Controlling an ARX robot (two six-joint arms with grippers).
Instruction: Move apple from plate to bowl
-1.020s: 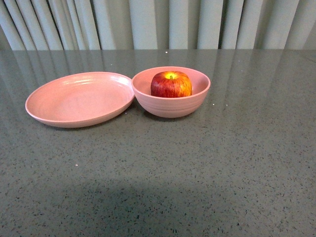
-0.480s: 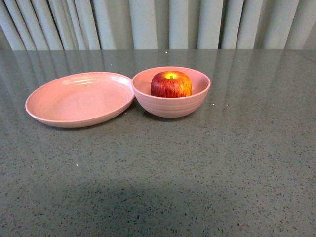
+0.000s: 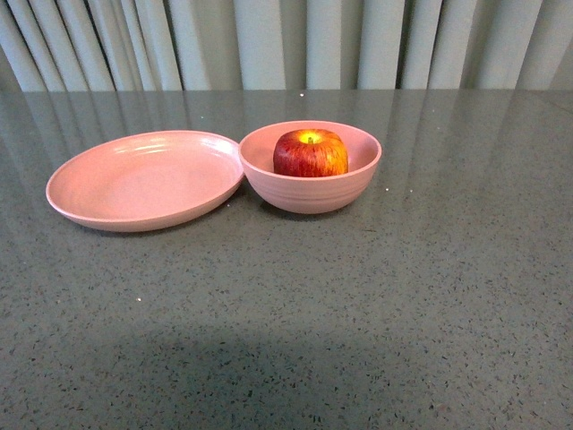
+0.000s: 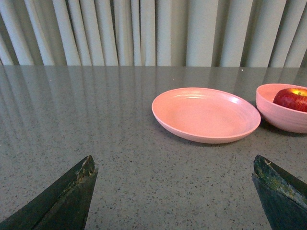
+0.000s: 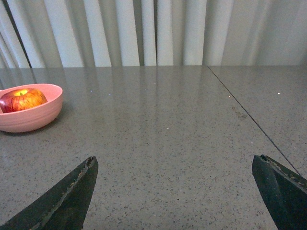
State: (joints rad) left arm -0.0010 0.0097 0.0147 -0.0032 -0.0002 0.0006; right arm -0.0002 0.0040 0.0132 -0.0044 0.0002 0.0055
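Note:
The red apple (image 3: 311, 153) sits inside the deep pink bowl (image 3: 311, 193) at the table's middle. Touching the bowl's left side lies the shallow pink plate (image 3: 134, 193), with nothing on it. Neither arm shows in the front view. In the left wrist view my left gripper (image 4: 175, 165) is open over bare table, well short of the plate (image 4: 206, 115), with the bowl (image 4: 283, 120) and apple (image 4: 292, 99) beyond it. In the right wrist view my right gripper (image 5: 175, 165) is open and holds nothing, with the bowl (image 5: 29, 117) and apple (image 5: 21, 99) far off to one side.
A grey speckled table (image 3: 358, 305) carries everything. Pale pleated curtains (image 3: 286, 45) hang behind its far edge. A thin seam (image 5: 249, 117) crosses the tabletop in the right wrist view.

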